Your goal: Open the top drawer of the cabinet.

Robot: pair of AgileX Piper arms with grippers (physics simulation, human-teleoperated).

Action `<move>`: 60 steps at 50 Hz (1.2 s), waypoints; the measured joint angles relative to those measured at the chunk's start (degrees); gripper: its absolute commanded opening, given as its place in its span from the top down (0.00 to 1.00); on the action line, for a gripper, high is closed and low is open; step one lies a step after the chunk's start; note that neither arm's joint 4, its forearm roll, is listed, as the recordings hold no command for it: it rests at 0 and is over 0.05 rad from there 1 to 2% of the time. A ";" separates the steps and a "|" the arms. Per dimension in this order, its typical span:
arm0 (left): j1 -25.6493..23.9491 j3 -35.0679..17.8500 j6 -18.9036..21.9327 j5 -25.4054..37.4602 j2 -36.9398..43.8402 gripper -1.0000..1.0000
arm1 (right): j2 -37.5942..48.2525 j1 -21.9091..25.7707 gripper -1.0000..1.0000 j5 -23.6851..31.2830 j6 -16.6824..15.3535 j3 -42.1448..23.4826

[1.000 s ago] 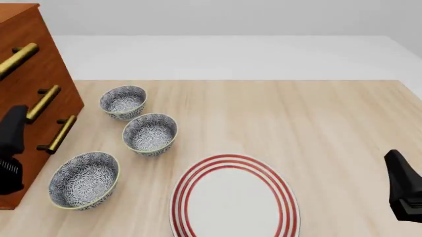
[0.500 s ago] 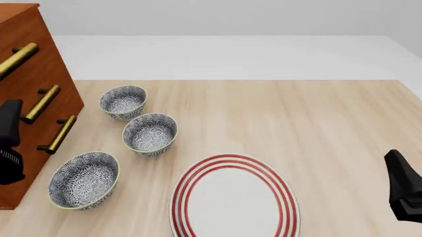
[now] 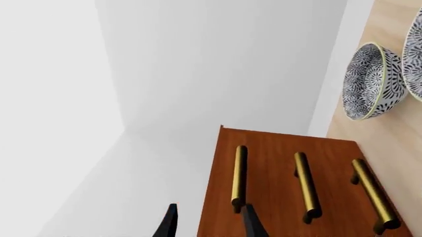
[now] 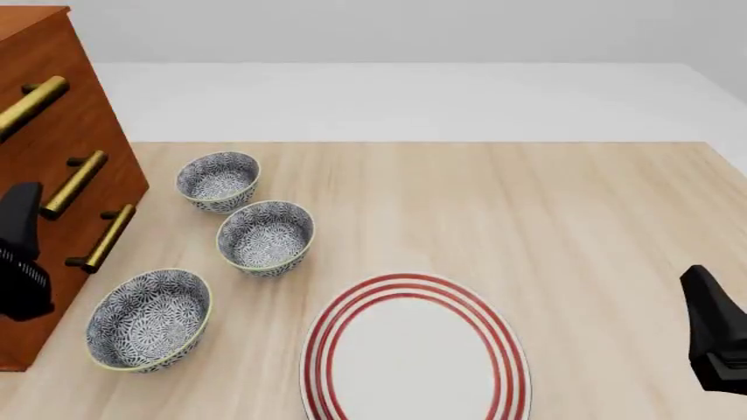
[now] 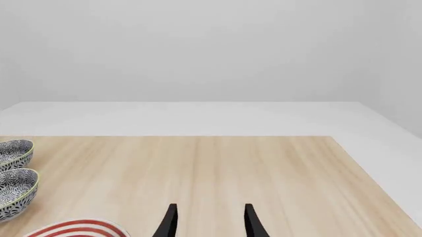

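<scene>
Since half a second ago the left tool (image 4: 21,262) has dropped a little in the front view, its dark body now lying lower over the front of the cabinet (image 4: 47,114); a second ago it sat slightly lower still. Nothing else has shifted: the right tool (image 5: 207,222) stays at the near right edge of the surface (image 4: 561,227), and the bowls and plate lie where they were.

The cabinet stands at the far left of the surface, its drawer fronts facing right toward the three patterned bowls (image 4: 266,236). The top drawer (image 3: 228,168) is shut, flush with the two below it. Its brass bar handle (image 3: 238,177) runs lengthwise across the drawer front, parallel to the two lower handles (image 3: 307,186), and juts out on short posts toward the bowls.

In the left wrist view the left tool's two fingers (image 3: 250,223) are spread apart and hold nothing; one fingertip sits just beside the near end of the top handle, the other off the cabinet's edge. The right tool's fingers (image 5: 170,221) are likewise parted and empty, above bare wood near the red-ringed plate (image 4: 415,350).
</scene>
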 measured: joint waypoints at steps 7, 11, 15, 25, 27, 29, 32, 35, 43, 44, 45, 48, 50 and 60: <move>0.45 0.00 0.36 -1.70 1.96 0.00 | 0.00 0.00 0.00 0.00 0.00 0.00; 0.67 0.05 0.51 -2.61 3.10 0.00 | 0.00 0.00 0.00 0.00 0.00 0.00; 0.79 0.19 0.68 -3.57 4.43 0.00 | 0.00 0.00 0.00 0.00 0.00 0.00; 1.01 0.50 0.73 -5.85 7.65 0.00 | 0.00 0.00 0.00 0.00 0.00 0.00; 1.06 0.58 0.72 -6.27 8.26 0.00 | 0.00 0.00 0.00 0.00 0.00 0.00; 1.12 0.65 0.76 -6.69 8.87 0.00 | 0.00 0.00 0.00 0.00 0.00 0.00; 1.25 0.59 0.82 -7.25 9.74 0.00 | 0.00 0.00 0.00 0.00 0.00 0.00; 1.43 0.51 0.89 -7.91 10.65 0.00 | 0.00 0.00 0.00 0.00 0.00 0.00; 1.89 0.14 1.10 -9.76 13.18 0.00 | 0.00 0.01 0.00 0.00 0.00 0.00; 1.96 0.08 1.14 -9.99 13.52 0.00 | 0.00 0.00 0.00 0.00 0.00 0.00; 2.02 0.02 1.18 -10.24 13.87 0.00 | 0.00 0.00 0.00 0.00 0.00 0.00; 2.19 -0.17 1.26 -10.93 14.88 0.00 | 0.00 0.00 0.00 0.00 0.00 0.00; 2.29 -0.32 1.31 -11.32 15.47 0.00 | 0.00 0.00 0.00 0.00 0.00 0.00; 3.20 -1.07 1.26 -12.94 18.10 0.00 | 0.00 0.01 0.00 0.00 0.00 0.00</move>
